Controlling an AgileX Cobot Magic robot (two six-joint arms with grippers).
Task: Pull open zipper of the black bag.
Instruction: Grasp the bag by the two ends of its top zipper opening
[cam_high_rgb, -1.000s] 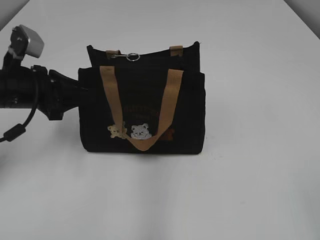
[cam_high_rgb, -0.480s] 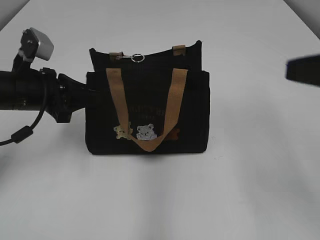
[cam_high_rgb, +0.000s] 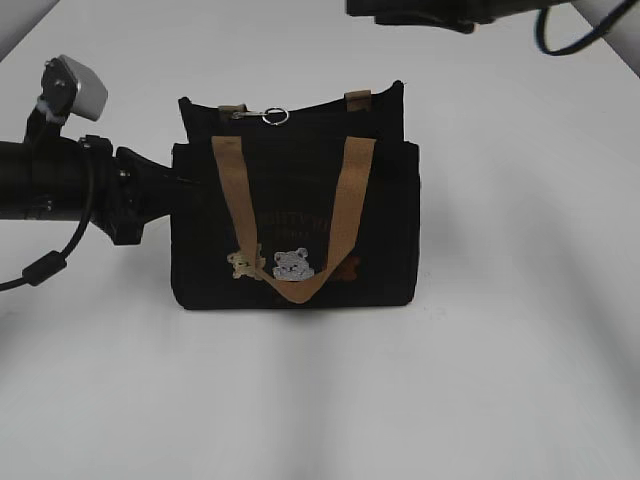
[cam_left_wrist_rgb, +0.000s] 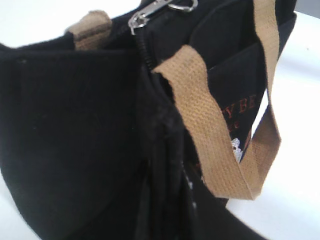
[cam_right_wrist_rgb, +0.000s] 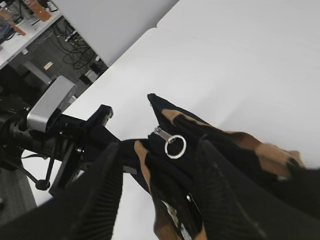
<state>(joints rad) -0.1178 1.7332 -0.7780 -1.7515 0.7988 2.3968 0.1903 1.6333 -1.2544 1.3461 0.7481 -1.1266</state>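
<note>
The black bag (cam_high_rgb: 290, 200) stands upright mid-table, tan handles hanging down its front. Its zipper runs along the top edge, the silver pull and ring (cam_high_rgb: 275, 116) lying near the left end. My left gripper (cam_high_rgb: 172, 185) comes in level from the left and is shut on the bag's left side edge; in the left wrist view the bag's fabric (cam_left_wrist_rgb: 75, 125) fills the frame and hides the jaws. My right gripper (cam_right_wrist_rgb: 160, 146) hovers open above the bag, the pull's ring (cam_right_wrist_rgb: 175, 146) showing between its fingers but below them, untouched.
The right arm (cam_high_rgb: 420, 10) crosses the top edge of the exterior view. The left arm's body and grey camera (cam_high_rgb: 75, 88) lie to the left of the bag. White tabletop (cam_high_rgb: 500, 350) surrounds the bag. Desks and cables (cam_right_wrist_rgb: 30, 30) lie beyond the table's far edge.
The left gripper has closed on the bag's left side, and the bag shifted slightly right. The right arm has swung in from the right to above the bag.
</note>
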